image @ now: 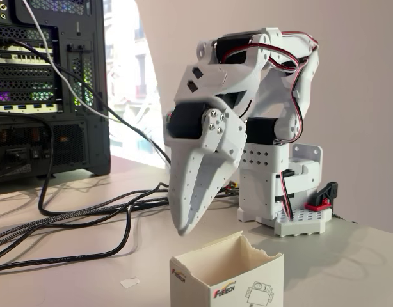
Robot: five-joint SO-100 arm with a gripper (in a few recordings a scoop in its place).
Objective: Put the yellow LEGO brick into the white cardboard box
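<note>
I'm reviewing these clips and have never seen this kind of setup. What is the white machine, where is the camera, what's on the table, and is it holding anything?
The white machine is a small robot arm bolted to a studded base plate. Its pointed end effector hangs tip-down just above a torn-rimmed white box at the front. The single camera stands still, low at table height, looking across the table. Behind on the left sit a computer tower and black cables. The fingers look closed together, and I cannot see anything between them. I cannot see inside the box from this angle.
</note>
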